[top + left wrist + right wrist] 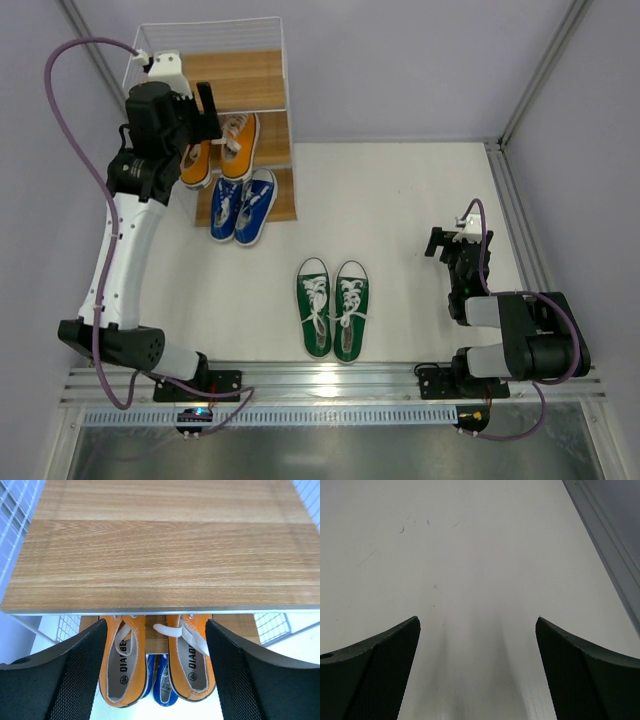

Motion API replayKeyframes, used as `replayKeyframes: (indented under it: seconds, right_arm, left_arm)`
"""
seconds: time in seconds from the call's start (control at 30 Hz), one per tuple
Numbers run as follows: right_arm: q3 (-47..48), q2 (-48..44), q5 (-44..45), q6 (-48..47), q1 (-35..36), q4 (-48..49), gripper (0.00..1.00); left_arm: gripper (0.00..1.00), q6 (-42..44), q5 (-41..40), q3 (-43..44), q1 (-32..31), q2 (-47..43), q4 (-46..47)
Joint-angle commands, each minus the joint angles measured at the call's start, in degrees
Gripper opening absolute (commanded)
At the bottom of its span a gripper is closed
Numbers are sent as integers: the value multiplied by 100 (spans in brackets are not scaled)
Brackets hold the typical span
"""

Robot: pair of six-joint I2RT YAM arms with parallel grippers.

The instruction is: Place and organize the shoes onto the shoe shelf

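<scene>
Jaws of my left gripper [156, 625] stand spread, empty, over the orange pair [222, 148] on the shoe shelf's [245, 78] middle tier. The blue pair [243, 207] sits on the lowest tier. My right gripper [478, 620] idles spread above the table [400, 200]. The green pair [333, 307] waits there, presumably for the top board, one pair per tier.

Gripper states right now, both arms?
Left gripper: open, holding nothing, above the orange shoes on the shoe shelf.
Right gripper: open, holding nothing, over the table.
</scene>
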Motion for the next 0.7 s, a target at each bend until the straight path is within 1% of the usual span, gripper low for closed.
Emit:
replayKeyframes:
  seconds: [0.0, 0.03, 0.07, 0.17, 0.2, 0.23, 0.27, 0.3, 0.33, 0.37, 0.43, 0.5, 0.53, 0.57, 0.67]
  right_arm:
    - [112, 7, -45, 13, -9, 456, 97]
    - [112, 7, -36, 13, -18, 456, 97]
    - [112, 7, -36, 13, -18, 465, 97]
    - [112, 7, -45, 13, -18, 456, 97]
    - [112, 7, -36, 13, -18, 456, 97]
    - [112, 7, -36, 13, -18, 456, 97]
    - [104, 16, -45, 13, -18, 456, 97]
    - [112, 7, -45, 13, -18, 456, 97]
    - [112, 7, -36, 13, -18, 456, 97]
    - [112, 7, -45, 22, -18, 448, 97]
    - [112, 7, -45, 13, -18, 457, 97]
    - [112, 7, -36, 13, -18, 456, 97]
    - [104, 7, -45, 13, -9, 448, 97]
    - [112, 7, -36, 13, -18, 465, 97]
    - [112, 7, -36, 13, -18, 465, 97]
  left_arm:
    - [78, -82, 246, 81, 6, -397, 177]
    - [78, -108, 352, 46, 15, -598, 20]
    - [79, -143, 684, -24, 6, -731, -69]
    - [81, -310, 1178, -506, -20, -1249, -456]
    - [82, -380, 1597, -960, -38, -1407, -500]
    - [85, -407, 1758, -1191, -107, -1539, -544]
    - [95, -451, 1872, -1428, -152, -1793, -597]
    - [100, -504, 2143, -1726, -178, -1917, -580]
    - [100, -643, 2207, -2260, -265, -2032, -484]
    - [100, -741, 2234, -2535, -310, -2294, -318]
    - [100, -1083, 2278, -3018, -354, -2463, -193]
    - [100, -1312, 2374, -3240, -354, -2595, -9]
    - [100, -1504, 2488, -3493, -354, -2639, 96]
    - [100, -1576, 2480, -3574, -354, -2657, 236]
    - [100, -1612, 2541, -3742, -372, -2639, 273]
